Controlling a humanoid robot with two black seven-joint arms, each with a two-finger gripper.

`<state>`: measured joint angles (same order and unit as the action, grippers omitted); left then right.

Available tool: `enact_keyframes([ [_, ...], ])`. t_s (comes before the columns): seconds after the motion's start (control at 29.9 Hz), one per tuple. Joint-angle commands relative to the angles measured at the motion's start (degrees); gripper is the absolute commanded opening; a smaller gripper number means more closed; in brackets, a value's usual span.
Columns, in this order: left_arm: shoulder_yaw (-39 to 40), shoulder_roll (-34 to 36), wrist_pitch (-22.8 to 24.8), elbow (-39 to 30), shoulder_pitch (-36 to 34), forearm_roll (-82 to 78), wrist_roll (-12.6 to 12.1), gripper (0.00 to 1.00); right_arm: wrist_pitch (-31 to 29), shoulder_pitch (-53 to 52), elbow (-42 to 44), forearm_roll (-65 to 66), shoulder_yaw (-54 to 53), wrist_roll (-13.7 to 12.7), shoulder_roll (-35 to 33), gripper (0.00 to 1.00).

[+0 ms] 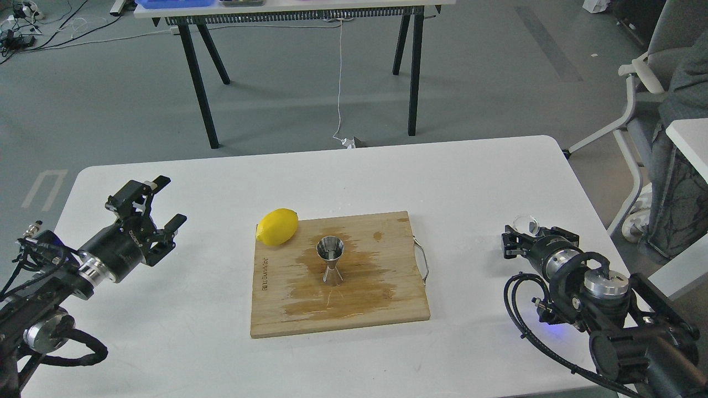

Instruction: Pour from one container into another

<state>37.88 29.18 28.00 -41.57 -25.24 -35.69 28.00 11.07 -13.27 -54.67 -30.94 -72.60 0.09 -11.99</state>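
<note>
The steel jigger [331,261] stands upright in the middle of the wet wooden cutting board [387,298]. The small clear glass cup [527,224] sits at the tip of my right gripper [528,236], which is seen from behind near the table's right edge. The cup shifts along with the gripper, so the gripper looks shut on it. My left gripper [166,202] hovers open and empty over the left side of the table, far from the board.
A yellow lemon [277,226] lies at the board's far-left corner. The board has a metal handle [423,264] on its right side. A chair [647,83] and another table edge [688,138] stand to the right, off the white table [470,182].
</note>
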Motion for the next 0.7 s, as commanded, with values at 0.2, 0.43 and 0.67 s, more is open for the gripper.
enact_keyframes([
  [0.2,0.0,0.0,0.0,0.0,0.0,0.0,0.0,0.98,0.0,0.1,1.0,0.0,0.0,0.0,-0.1,0.47],
  [0.43,0.0,0.0,0.0,0.0,-0.1,0.0,0.0,0.98,0.0,0.0,0.8,0.0,0.0,0.0,0.0,0.54],
  [0.67,0.0,0.0,0.0,0.0,-0.1,0.0,0.0,0.98,0.0,0.0,0.8,0.0,0.0,0.0,0.0,0.69],
])
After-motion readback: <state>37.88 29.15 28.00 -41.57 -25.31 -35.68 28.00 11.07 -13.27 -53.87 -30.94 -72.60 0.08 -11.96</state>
